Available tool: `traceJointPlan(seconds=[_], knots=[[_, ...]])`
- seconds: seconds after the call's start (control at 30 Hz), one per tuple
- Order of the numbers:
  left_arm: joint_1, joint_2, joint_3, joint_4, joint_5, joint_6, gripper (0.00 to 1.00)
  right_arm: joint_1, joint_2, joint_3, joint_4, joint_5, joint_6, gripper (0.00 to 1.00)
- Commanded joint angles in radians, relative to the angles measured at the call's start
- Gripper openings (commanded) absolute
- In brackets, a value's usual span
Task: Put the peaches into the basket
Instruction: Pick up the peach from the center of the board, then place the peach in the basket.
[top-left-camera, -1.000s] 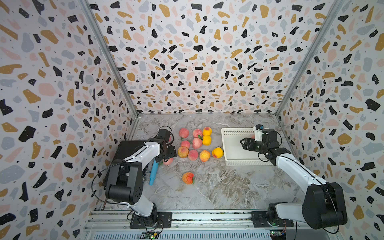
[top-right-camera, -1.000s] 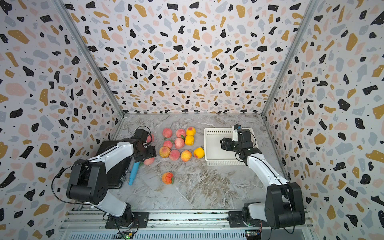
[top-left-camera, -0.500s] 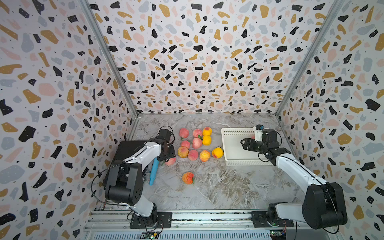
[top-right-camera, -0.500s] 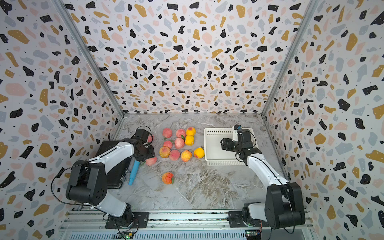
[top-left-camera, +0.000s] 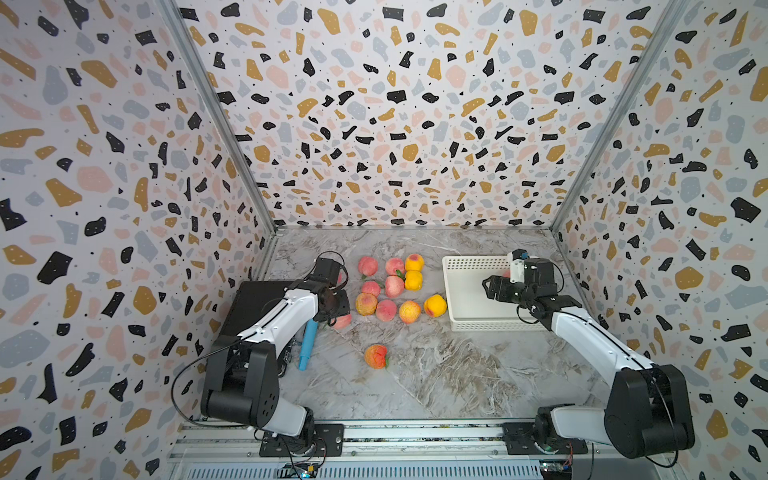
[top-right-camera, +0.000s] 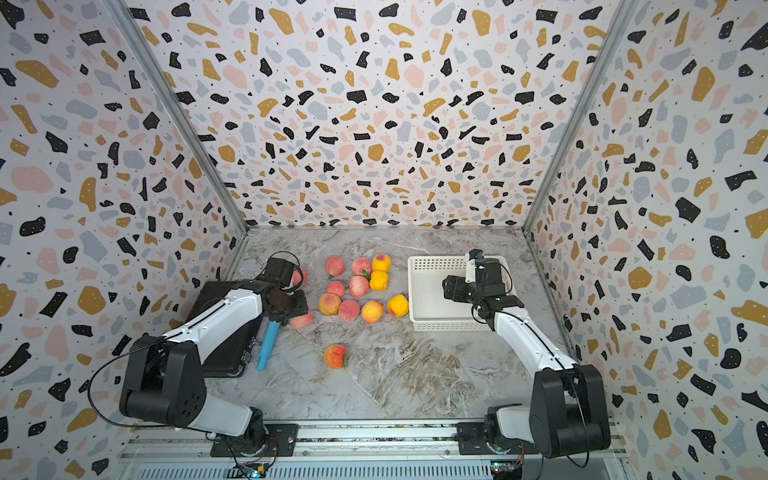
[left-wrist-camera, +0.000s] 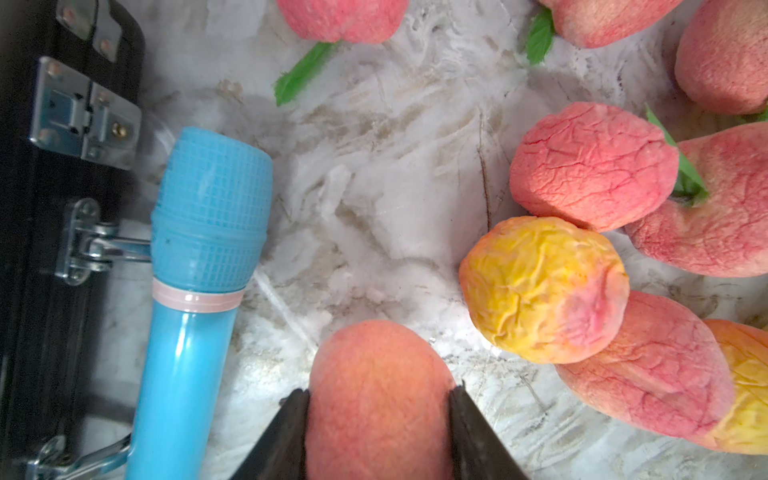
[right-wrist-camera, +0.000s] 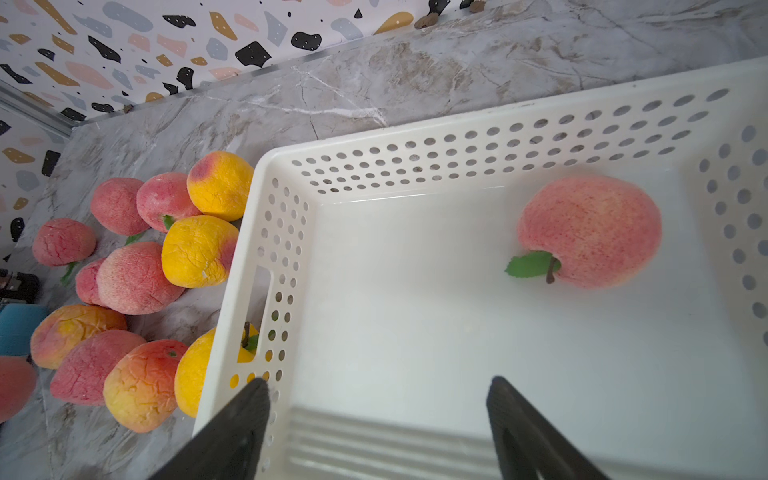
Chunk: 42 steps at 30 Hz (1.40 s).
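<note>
Marbled tabletop (top-left-camera: 436, 374) carries our basket (top-left-camera: 473, 263), where a leafy peach (right-wrist-camera: 590, 230) rests near our wide, empty right end effector (right-wrist-camera: 378, 384). Well apart from the basket, our left end effector (left-wrist-camera: 379, 392) pinches a blush peach (left-wrist-camera: 374, 357), presumably to carry it over; loose peaches (top-left-camera: 394, 286) crowd beside the basket.

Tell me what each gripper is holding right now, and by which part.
The left gripper is shut on a pink-orange peach, one finger on each side of its round body. The right gripper hangs open over the basket, holding nothing.
</note>
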<state>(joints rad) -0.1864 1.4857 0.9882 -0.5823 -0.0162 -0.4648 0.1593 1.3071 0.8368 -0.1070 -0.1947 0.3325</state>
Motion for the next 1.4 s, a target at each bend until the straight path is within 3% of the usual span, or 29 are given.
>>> traceJointPlan(seconds=[0.0,0.3,0.57,0.73,0.97,1.1,1.37], knots=[[-0.003,-0.01,-0.01,-0.01,0.007,0.009,0.36,0.004,0.001,0.041,-0.032,0.007,-0.01,0.84],[-0.065,-0.087,0.058,-0.076,-0.027,0.023,0.36,0.003,0.003,0.044,-0.038,0.017,0.003,0.84],[-0.313,-0.13,0.217,-0.031,-0.073,0.076,0.36,0.003,0.018,0.065,-0.093,0.138,0.035,0.83],[-0.485,-0.028,0.37,0.066,-0.059,0.16,0.37,-0.03,0.01,0.106,-0.15,0.164,0.056,0.84],[-0.663,0.216,0.558,0.184,-0.028,0.279,0.37,-0.17,-0.024,0.16,-0.258,0.184,0.114,0.85],[-0.716,0.34,0.636,0.233,-0.05,0.312,0.37,-0.212,-0.054,0.151,-0.272,0.144,0.129,0.85],[-0.788,0.596,0.845,0.162,-0.145,0.398,0.37,-0.231,-0.102,0.11,-0.298,0.139,0.117,0.86]])
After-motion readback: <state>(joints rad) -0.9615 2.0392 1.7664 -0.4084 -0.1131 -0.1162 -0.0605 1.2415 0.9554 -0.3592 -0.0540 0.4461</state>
